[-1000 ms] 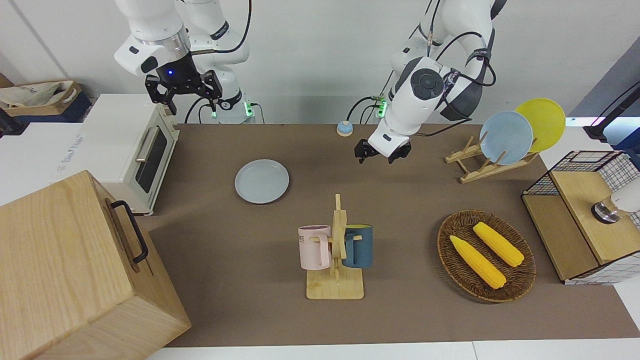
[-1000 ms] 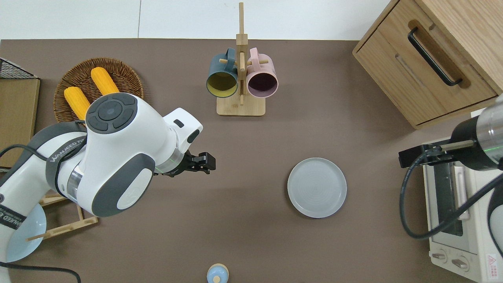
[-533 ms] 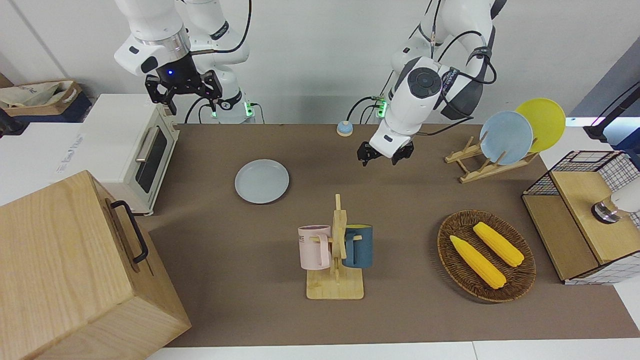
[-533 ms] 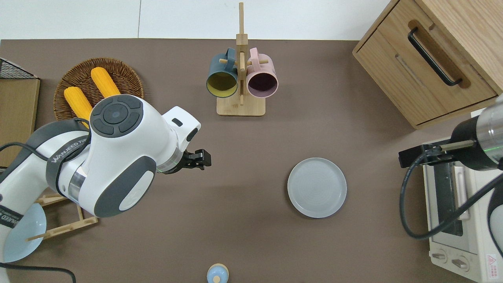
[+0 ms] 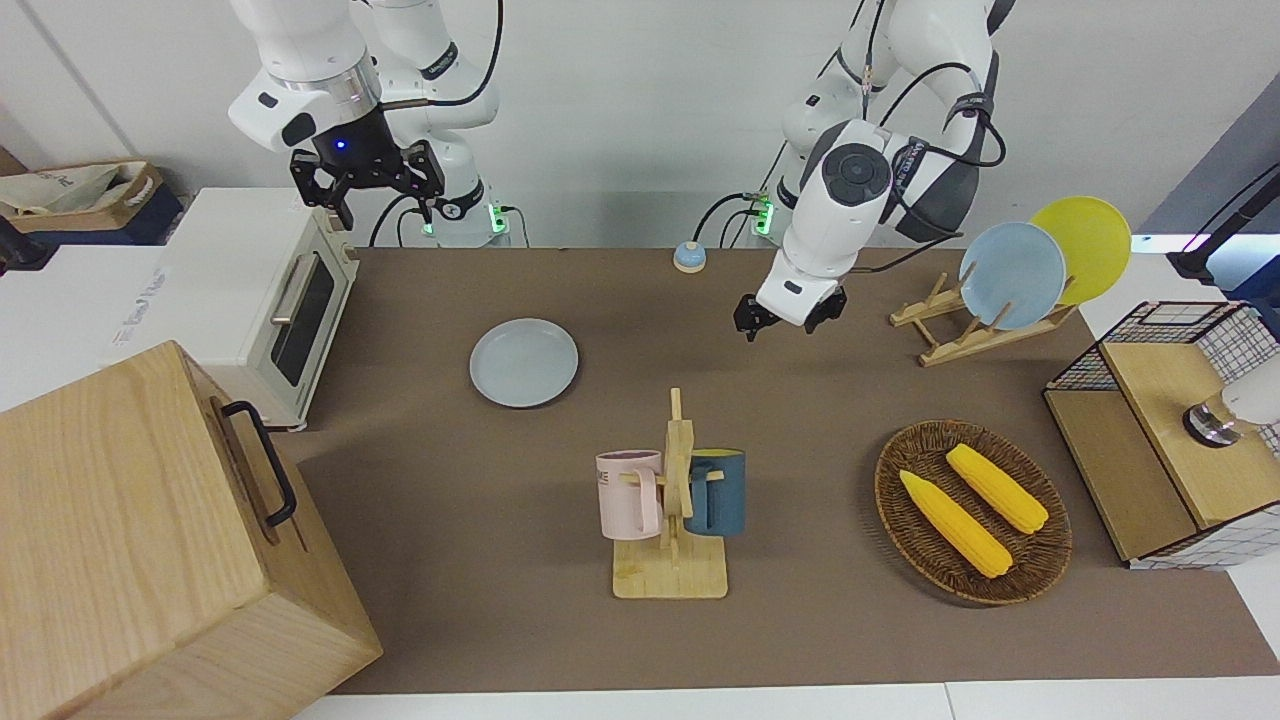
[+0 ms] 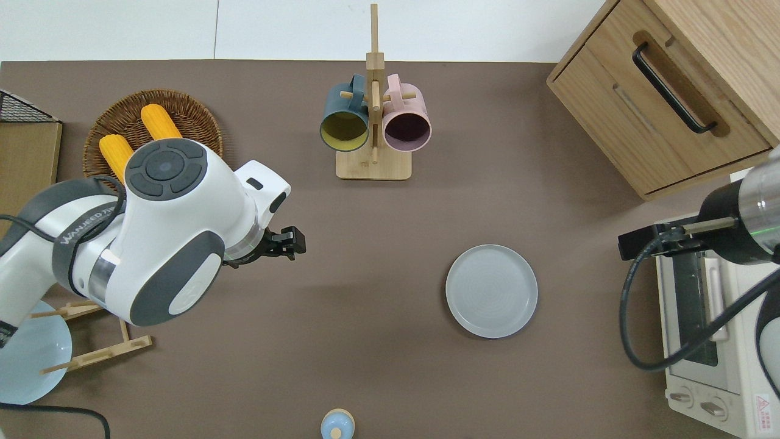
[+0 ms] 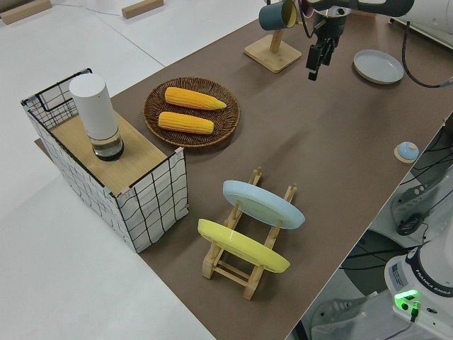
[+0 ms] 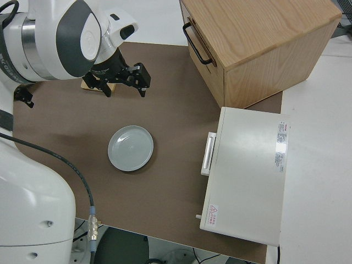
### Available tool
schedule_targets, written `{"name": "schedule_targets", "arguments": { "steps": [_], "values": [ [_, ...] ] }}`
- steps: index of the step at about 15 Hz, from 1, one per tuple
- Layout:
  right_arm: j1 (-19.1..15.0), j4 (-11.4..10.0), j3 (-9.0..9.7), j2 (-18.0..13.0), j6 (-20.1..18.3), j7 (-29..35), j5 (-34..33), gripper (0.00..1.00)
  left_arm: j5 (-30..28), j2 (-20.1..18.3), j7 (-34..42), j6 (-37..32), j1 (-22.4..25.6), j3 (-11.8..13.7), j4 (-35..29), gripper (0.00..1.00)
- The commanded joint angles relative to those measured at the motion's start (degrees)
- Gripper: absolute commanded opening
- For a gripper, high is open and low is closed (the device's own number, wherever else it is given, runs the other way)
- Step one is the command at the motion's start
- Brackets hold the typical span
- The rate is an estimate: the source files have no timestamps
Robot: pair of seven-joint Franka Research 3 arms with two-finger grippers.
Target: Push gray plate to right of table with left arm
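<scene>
The gray plate [image 5: 524,362] lies flat on the brown table [image 5: 450,520], toward the right arm's end, beside the white toaster oven. It also shows in the overhead view [image 6: 491,291], the left side view [image 7: 378,66] and the right side view [image 8: 130,148]. My left gripper [image 5: 787,325] hangs open and empty over bare table [image 6: 291,244], well apart from the plate toward the left arm's end; it also shows in the left side view [image 7: 318,60]. My right arm is parked, its gripper [image 5: 367,190] open and empty.
A mug stand [image 6: 373,122] with a blue and a pink mug stands farther from the robots than the plate. Also here are a toaster oven [image 5: 270,300], a wooden drawer box [image 6: 670,91], a corn basket [image 5: 972,510], a rack [image 5: 985,320] with sky-blue and yellow plates, and a small bell [image 5: 689,257].
My left gripper has drawn back toward the left arm's end of the table, away from the gray plate. The plate and the right arm have not moved.
</scene>
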Motion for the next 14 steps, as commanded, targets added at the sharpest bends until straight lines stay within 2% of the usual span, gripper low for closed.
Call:
{"name": "schedule_targets", "arguments": {
  "steps": [1,4,6,10,14],
  "values": [
    [-0.62,0.05,0.32,-0.43,-0.69,-0.06,0.46,0.983,0.32,-1.37,4.14,-6.2,-4.51,6.21,6.34,0.99],
    [-0.62,0.06,0.32,-0.43,-0.69,-0.15,0.46,0.983,0.06,-2.86,8.18,-8.32,-7.33,11.49,8.99,0.99],
    [-0.62,0.05,0.32,-0.43,-0.69,-0.15,0.46,0.983,-2.56,-5.23,11.87,-9.73,-8.65,15.53,10.31,0.99],
    [-0.62,-0.03,0.32,-0.43,-0.69,-0.15,0.55,0.983,-8.46,-11.64,19.08,-10.35,-16.99,30.72,10.31,0.99],
    [-0.62,-0.03,0.23,-0.43,-0.69,-0.06,0.46,0.983,-10.39,-15.34,25.93,-12.89,-21.74,40.57,10.4,0.99]
  ]
}}
